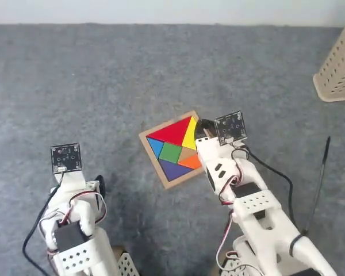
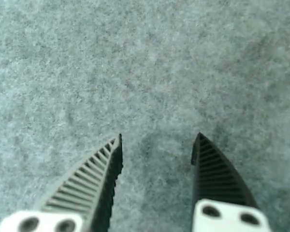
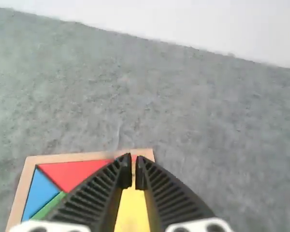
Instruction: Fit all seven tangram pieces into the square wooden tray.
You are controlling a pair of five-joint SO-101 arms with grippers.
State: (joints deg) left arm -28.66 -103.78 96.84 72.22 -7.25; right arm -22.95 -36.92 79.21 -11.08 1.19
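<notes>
The left pincer [image 2: 158, 137] hangs released over grey felt, well apart from the tray [image 1: 167, 184]. Six coloured pieces sit in the tray; a tan patch [image 1: 187, 154] may be the seventh or a gap, I cannot tell. So the task looks nearly done. The right pincer [image 3: 133, 159] is clenched, empty, over the tray's far corner. Beyond the tray lie grey carpet, a basket [image 1: 339, 63] and a pale wall [image 3: 183, 19].

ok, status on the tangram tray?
Left end effector open over bare carpet. Right end effector shut above the yellow piece in the tray. Tan patch mid-tray: piece or gap, cannot tell. Nothing in the way.
</notes>
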